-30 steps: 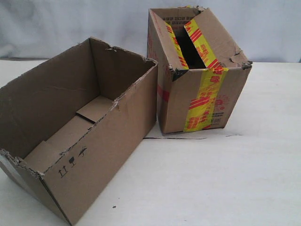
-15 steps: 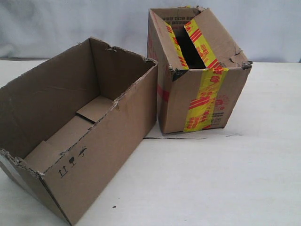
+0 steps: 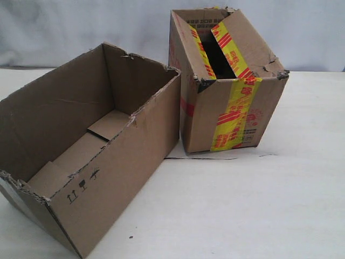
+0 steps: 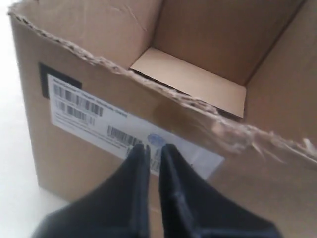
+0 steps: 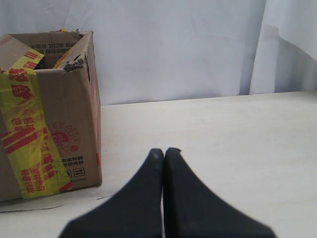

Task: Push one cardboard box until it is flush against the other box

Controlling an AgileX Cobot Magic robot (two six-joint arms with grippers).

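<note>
The plain brown cardboard box with the torn rim [image 3: 108, 156] sits on the pale table [image 3: 269, 205], at 8 o'clock from the brown box with yellow-and-red tape [image 3: 226, 91]. Only their far corners look close, so the push is not done. The left gripper [image 4: 153, 147] is squeezed closed and empty, with its tips at the white barcode label [image 4: 89, 111]. Next, I think, it should push toward 2 o'clock. The right gripper [image 5: 163, 151] is closed too, holding nothing.

I can see a white label [image 4: 124, 128] with barcodes on the box [image 4: 74, 163], but its small print is too blurred to read. Black marks [image 3: 83, 188] sit on another side. The taped carton [image 5: 81, 99] carries yellow tape [image 5: 27, 144] with red print and a round red emblem [image 5: 63, 138]. I can't read either.
</note>
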